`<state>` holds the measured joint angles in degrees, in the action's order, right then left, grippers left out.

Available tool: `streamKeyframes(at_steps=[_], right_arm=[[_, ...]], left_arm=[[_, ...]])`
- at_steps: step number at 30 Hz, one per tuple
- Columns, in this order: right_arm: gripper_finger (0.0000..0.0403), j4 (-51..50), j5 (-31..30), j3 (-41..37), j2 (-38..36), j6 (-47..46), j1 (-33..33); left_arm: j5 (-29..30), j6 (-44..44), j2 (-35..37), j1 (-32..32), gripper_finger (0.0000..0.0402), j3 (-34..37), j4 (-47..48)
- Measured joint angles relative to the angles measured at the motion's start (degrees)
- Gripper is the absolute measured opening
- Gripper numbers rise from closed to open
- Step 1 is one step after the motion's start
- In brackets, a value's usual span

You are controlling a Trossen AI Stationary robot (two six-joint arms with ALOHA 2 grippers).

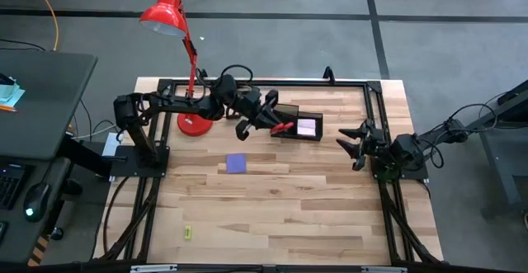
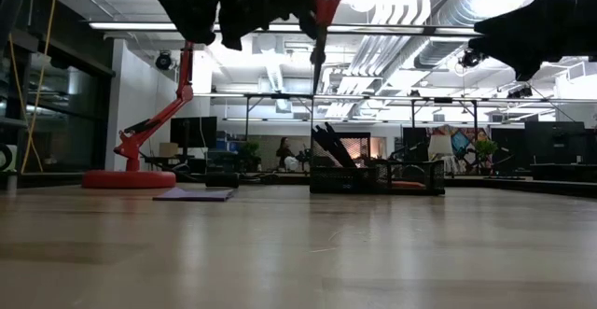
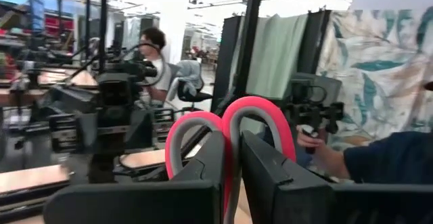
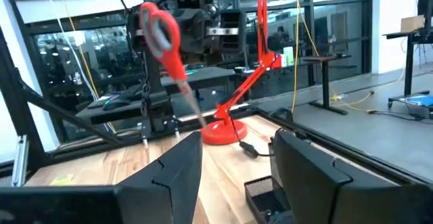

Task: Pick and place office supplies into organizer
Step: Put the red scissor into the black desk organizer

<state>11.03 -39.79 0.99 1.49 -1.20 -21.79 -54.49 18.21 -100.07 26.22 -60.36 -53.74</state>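
Observation:
My left gripper (image 1: 276, 124) is shut on the red-handled scissors (image 2: 320, 15), high above the table by the left end of the black organizer (image 1: 301, 126). The organizer stands at the table's far middle with a pink note pad (image 1: 306, 127) inside, and black pens (image 2: 331, 147) lean in it. A purple note pad (image 1: 237, 163) lies flat on the wood in front of the lamp. A tiny yellow-green piece (image 1: 187, 232) lies near the front left. My right gripper (image 1: 356, 145) waits open at the right side, holding nothing. My left gripper pinches the scissors by their red handles (image 3: 230, 132), where the two loops meet, between its two fingers (image 3: 270, 173). The fingers come nearly level from the table's left. The loops stick out past the fingertips. The blades (image 2: 316, 71) hang downward, clear of table and organizer.
A red desk lamp has its round base (image 1: 195, 124) at the far left, and its head (image 1: 162, 13) reaches beyond the table's far edge. A black frame runs along the table's edges. People and desks show in the room behind. Bare wood fills the near half.

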Motion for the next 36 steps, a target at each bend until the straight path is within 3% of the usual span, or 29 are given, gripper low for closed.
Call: streamKeyframes(at_steps=[4, 8, 16, 25, 31, 36], right_arm=[[0.0179, 1.7, 0.3, 0.0, 0.0, 1.7, 1.1], [0.0179, 2.1, 7.8, 0.0, 0.1, 3.2, 2.7], [0.0197, 2.4, 15.9, 0.0, 2.1, 5.6, 3.9], [0.028, 15.6, 17.5, 0.0, 14.2, 11.3, 3.9], [0.0276, 27.9, 19.0, 0.0, 23.2, 13.6, 4.0], [0.0265, 29.3, 19.1, 3.3, 32.0, 11.9, 6.3]], left_arm=[[0.0, 0.0, 0.0, -2.4, 0.0017, 0.0, 1.0], [1.1, 0.1, 0.0, -4.5, 0.0017, 0.0, 4.4], [5.9, 0.1, 0.0, -8.6, 0.0017, 0.0, 8.4], [6.5, 2.0, 0.0, -9.4, 0.0017, 0.0, 8.9], [6.5, 3.1, 0.0, -9.4, 0.0017, 0.0, 8.9], [7.2, 2.8, -0.2, -9.4, 0.0017, -0.5, 8.9]])
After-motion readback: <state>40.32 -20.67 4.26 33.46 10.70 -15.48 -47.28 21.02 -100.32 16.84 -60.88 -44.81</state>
